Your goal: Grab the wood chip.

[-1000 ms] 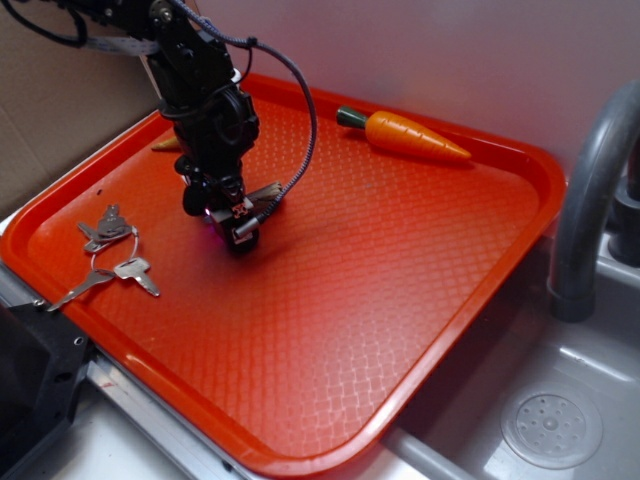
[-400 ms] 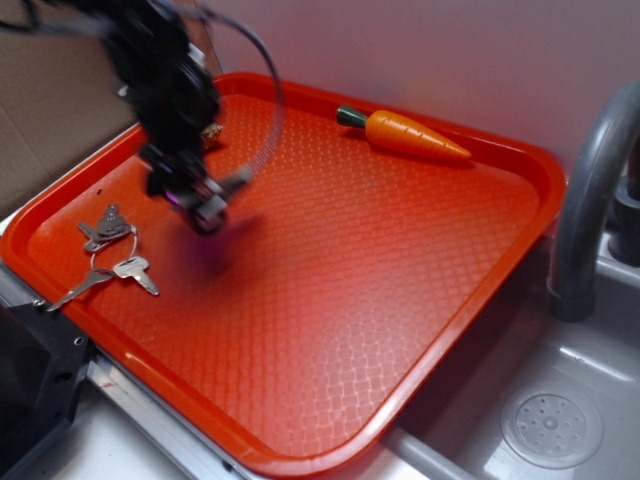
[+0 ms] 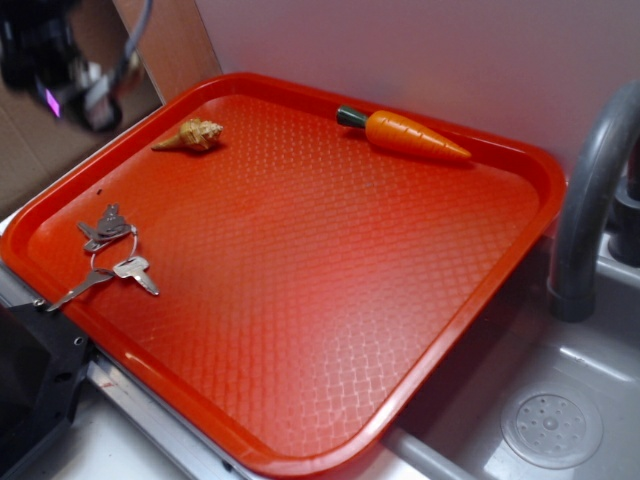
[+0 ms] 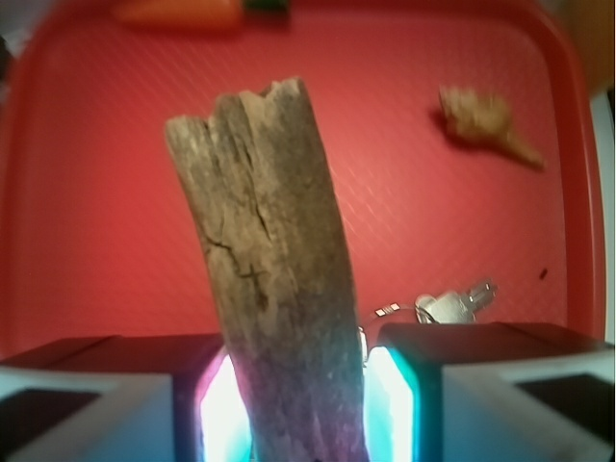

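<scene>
In the wrist view the wood chip (image 4: pixel 265 241), a grey-brown cracked sliver with a jagged far end, sticks up from between my gripper's (image 4: pixel 298 390) two pads and hangs well above the red tray (image 4: pixel 96 192). The gripper is shut on it. From the exterior camera the gripper (image 3: pixel 75 85) is a dark blur high at the back left, beyond the tray's (image 3: pixel 330 330) left rim, and the chip cannot be made out there.
On the tray lie a tan seashell (image 3: pixel 192 134) at the back left, an orange carrot (image 3: pixel 405 134) at the back, and silver keys (image 3: pixel 110 255) on a ring at the left. A grey faucet pipe (image 3: pixel 590 190) and a sink (image 3: pixel 550 425) stand to the right.
The gripper has lifted off the tray with the wood chip and swung up and to the back left. The seashell, hidden behind the arm before, now shows.
</scene>
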Robot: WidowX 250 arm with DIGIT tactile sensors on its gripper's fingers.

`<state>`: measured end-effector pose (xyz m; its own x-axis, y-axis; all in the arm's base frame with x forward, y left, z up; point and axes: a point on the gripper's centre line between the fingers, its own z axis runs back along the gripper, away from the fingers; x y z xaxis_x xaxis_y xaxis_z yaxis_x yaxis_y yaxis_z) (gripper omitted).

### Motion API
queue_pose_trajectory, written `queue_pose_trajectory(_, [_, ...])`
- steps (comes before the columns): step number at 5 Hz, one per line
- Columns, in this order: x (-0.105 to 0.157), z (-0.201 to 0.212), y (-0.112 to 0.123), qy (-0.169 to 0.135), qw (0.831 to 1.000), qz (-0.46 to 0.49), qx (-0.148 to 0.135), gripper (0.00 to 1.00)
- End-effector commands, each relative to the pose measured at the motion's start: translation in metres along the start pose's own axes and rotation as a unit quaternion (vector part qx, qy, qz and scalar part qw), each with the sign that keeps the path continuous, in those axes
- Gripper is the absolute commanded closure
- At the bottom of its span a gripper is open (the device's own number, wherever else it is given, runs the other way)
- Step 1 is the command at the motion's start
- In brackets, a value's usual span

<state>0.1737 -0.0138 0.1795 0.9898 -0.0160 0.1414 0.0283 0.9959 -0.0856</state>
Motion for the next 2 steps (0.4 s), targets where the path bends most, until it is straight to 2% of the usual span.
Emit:
queue_pose_trajectory(1, [0.0364,0.0382,-0.0018,0.009,1.000,0.005,-0.002,1.00])
queue_pose_trajectory(2, [0.0358,0.0307,0.0007,0.027,1.000,0.011,0.004,1.00])
